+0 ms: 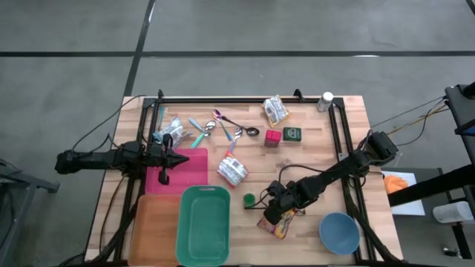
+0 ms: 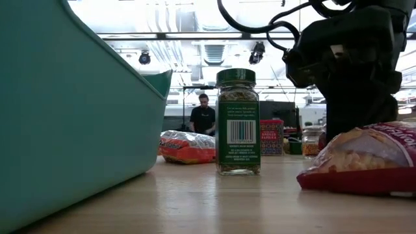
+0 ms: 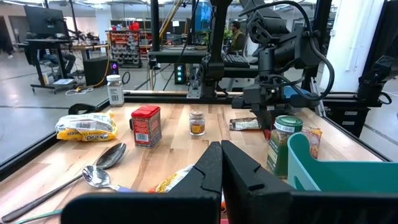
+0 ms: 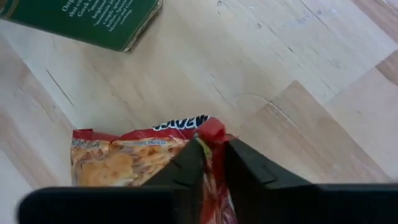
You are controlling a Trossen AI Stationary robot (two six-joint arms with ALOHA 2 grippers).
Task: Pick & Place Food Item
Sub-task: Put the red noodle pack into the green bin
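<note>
A red and yellow snack bag [image 1: 283,224] lies flat on the wood table near its front edge, right of the middle; the low view shows the bag [image 2: 364,162] too. My right gripper [image 4: 213,149] comes down on it and is shut on its red edge. A green-capped spice jar [image 2: 237,123] stands upright just left of the bag. My left gripper [image 3: 221,163] is shut and holds nothing, level above the pink mat [image 1: 189,169] at the table's left. My right gripper pinches the bag's red sealed edge [image 4: 212,129] between its two fingers, at the end nearest the jar. The fingers slant steeply down from above. The rest of the bag lies on the table.
A green bin [image 1: 202,225] stands at the front, left of the jar, and a blue bowl [image 1: 339,231] at the front right. Spoons [image 1: 230,130], a red tin [image 1: 272,137], a green box [image 1: 292,133] and other snack bags [image 1: 232,170] lie farther back.
</note>
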